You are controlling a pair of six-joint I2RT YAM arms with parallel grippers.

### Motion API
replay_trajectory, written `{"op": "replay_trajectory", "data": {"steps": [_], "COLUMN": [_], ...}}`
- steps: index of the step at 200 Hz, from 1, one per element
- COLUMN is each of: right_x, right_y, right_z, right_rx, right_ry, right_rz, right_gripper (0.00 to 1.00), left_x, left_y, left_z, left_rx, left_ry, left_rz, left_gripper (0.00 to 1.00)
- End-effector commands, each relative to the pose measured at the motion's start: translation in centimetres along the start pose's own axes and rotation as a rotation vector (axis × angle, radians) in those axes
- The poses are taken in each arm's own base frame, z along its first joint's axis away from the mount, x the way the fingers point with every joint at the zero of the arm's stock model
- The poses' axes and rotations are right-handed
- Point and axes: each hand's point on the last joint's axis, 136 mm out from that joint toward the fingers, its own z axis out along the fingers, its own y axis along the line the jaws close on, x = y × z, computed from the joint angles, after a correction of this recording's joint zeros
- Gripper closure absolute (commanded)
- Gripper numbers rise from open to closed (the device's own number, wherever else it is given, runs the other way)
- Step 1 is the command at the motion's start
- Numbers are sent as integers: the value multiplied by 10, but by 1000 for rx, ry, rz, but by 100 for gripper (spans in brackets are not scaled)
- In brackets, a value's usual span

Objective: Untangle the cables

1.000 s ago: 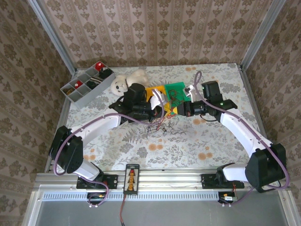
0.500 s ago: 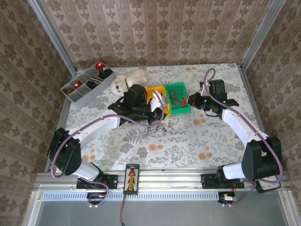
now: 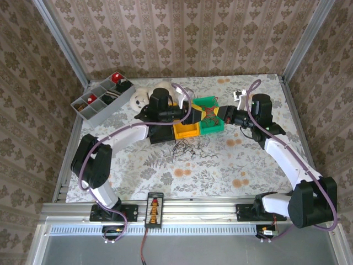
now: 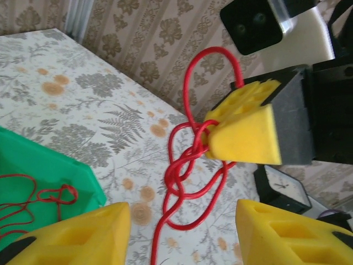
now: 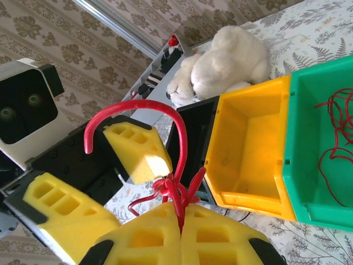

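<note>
A floral-patterned worktop [image 3: 220, 171] is seen from above, walled in by patterned paper; the left arm [image 3: 121, 138] and the right arm [image 3: 281, 149] are both stretched toward its far middle, where their ends nearly meet; a grey compartment tray [image 3: 102, 99] is set at the far left corner, and a white plush toy [image 5: 220, 66] is laid just beside it.

A green bin [image 3: 205, 104] and a yellow bin [image 3: 187, 130] are placed side by side, touching, under the two wrists; thin red wires [image 5: 336, 132] are seen lying inside the green bin, while the yellow bin's inside is bare.

A small scatter of loose cables [image 3: 187, 148], dark and thin, is spread on the worktop just in front of the yellow bin; their colours cannot be told apart well at this size.

A red cable [image 4: 187, 171], knotted into several loops, is held up in the air above the bins; it is pinched by the right fingers [image 5: 215, 237], which are pressed together on it at the top of the knot, one loop arching up and over.

The left fingers [image 4: 71, 232] are spread apart, facing the right ones; the lower end of the red cable is hung down between them, and no grip on it is seen.
</note>
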Motion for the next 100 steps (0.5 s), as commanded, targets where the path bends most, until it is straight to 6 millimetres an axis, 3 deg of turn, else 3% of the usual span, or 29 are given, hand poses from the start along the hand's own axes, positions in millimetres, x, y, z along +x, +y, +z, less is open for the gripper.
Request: {"op": "replay_trajectory", "data": {"steps": [1, 46, 78, 100], "right_x": [-10, -18, -26, -26], "right_y": [19, 13, 19, 26], "right_z": [-4, -2, 2, 4], "right_rx": [-46, -11, -27, -44], "right_ry": [-25, -50, -61, -54], "right_rz": [-74, -100, -120, -139], "right_gripper": [100, 100, 100, 100], "left_x": [-25, -8, 1, 2], "left_y": [-24, -32, -42, -37], "left_z": [-9, -18, -4, 5], "left_rx": [60, 32, 86, 93], "left_ry": [-51, 25, 106, 127], "left_rz": [17, 36, 43, 32], "left_gripper": [47, 41, 41, 37]}}
